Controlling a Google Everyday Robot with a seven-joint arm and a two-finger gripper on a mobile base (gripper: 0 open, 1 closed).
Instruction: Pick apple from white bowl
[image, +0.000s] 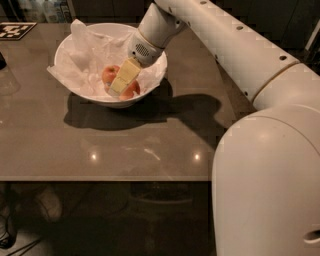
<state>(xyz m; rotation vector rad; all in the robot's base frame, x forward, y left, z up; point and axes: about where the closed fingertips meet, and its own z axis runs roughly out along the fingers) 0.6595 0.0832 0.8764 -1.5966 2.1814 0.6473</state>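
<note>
We can read no words, numbers or brands anywhere; the one sign is a black-and-white patterned tag (11, 30), lying on the table (150, 150) at its far left corner. The gripper (119, 89) is down inside the bowl (107, 102).

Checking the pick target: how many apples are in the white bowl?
2, both in the white bowl: the lighter apple at the gripper's far side, the redder apple at its near side. Gripper or paper may hide more.
</note>
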